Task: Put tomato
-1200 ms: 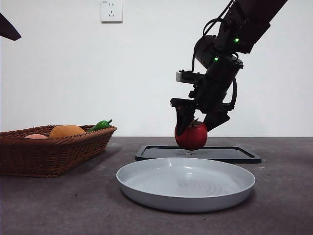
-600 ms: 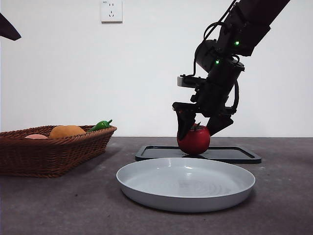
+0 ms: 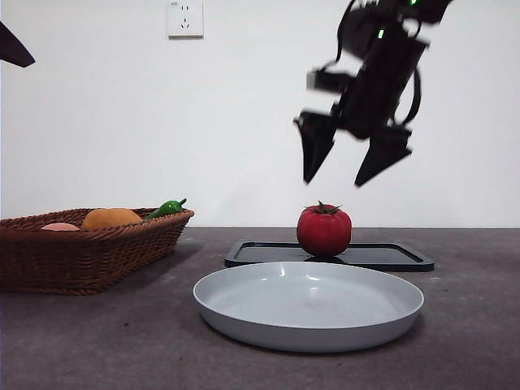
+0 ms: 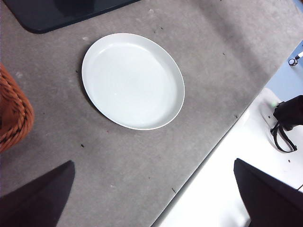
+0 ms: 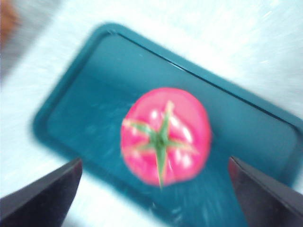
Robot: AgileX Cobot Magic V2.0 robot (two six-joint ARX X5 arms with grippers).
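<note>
The tomato [image 3: 324, 231] sits upright on the dark tray [image 3: 390, 256], stem up, and the right gripper [image 3: 349, 162] hangs well above it with both jaws spread wide and nothing between them. From the wrist camera the tomato [image 5: 164, 136] lies centred between those jaws on the tray [image 5: 85, 94], though that picture is smeared and washed out, so the tray's edges are soft. Just in front of the tray lies the grey plate [image 3: 309, 305], bare. The left gripper [image 4: 151, 198] is open too, high up to the left of the plate [image 4: 133, 80]; only its jaw tips show. A wicker basket [image 3: 81, 252] stands well apart from the tray, its contents half hidden by the rim.
</note>
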